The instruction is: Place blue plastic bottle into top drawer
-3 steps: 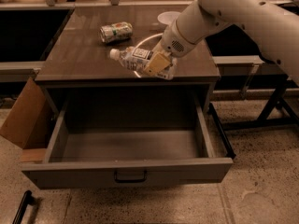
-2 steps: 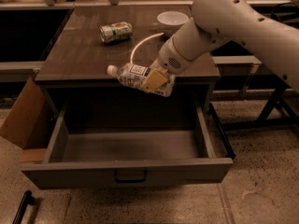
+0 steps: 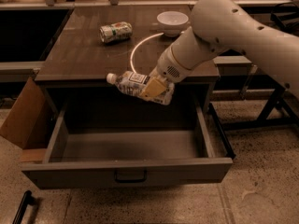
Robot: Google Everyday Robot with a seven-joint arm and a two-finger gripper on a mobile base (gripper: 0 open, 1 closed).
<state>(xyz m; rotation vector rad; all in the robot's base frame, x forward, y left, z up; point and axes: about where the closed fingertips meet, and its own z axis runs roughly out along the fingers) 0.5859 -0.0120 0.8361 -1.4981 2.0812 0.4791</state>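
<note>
The plastic bottle (image 3: 132,83) is clear with a white cap and a whitish label. It lies on its side in the air, cap pointing left, just past the tabletop's front edge and above the open top drawer (image 3: 126,172). My gripper (image 3: 156,88) is shut on the bottle's right end, with a yellowish finger pad across it. The grey drawer is pulled fully out, with a dark handle at its front centre, and nothing shows inside it.
A green-and-white drink can (image 3: 115,31) lies on its side on the dark tabletop (image 3: 79,55). A white bowl (image 3: 172,21) stands at the back. A cardboard flap (image 3: 21,120) hangs left of the drawer. Dark metal frames stand at the right.
My gripper has carried the bottle forward off the tabletop and a little lower, so it now hangs over the back of the open drawer.
</note>
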